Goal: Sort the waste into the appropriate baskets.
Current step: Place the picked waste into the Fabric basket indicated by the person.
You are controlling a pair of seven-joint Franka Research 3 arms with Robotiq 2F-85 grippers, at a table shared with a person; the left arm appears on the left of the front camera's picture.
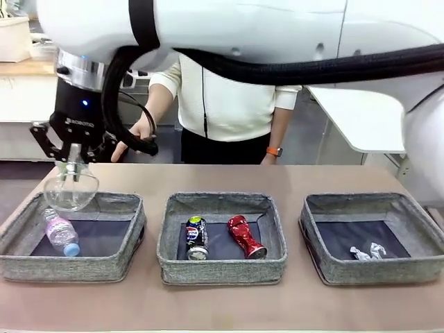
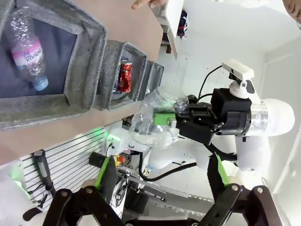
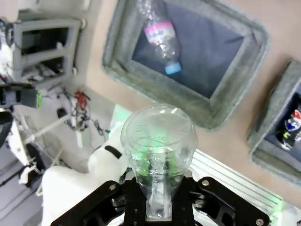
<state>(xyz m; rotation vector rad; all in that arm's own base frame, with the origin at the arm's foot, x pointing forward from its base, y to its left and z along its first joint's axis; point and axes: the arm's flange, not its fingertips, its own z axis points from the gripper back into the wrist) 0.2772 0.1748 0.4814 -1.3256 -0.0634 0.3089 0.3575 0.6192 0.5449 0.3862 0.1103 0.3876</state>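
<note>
My right gripper (image 1: 71,168) is shut on the clear plastic cup (image 1: 71,189) and holds it mouth down just above the back wall of the left basket (image 1: 69,267). In that basket lies the plastic bottle (image 1: 61,232) with pink label and blue cap. The right wrist view looks past the cup (image 3: 158,141) down at the bottle (image 3: 160,35). In the middle basket (image 1: 222,272) the dark can (image 1: 196,238) and the crushed red can (image 1: 245,237) lie side by side. White scraps (image 1: 368,252) rest in the right basket (image 1: 374,276). My left gripper (image 2: 162,162) is open and holds nothing.
A person stands at the far side of the table, one hand (image 1: 135,135) at the table's far edge near my right gripper, an orange watch (image 1: 275,151) on the other wrist. My right arm spans the top of the front view.
</note>
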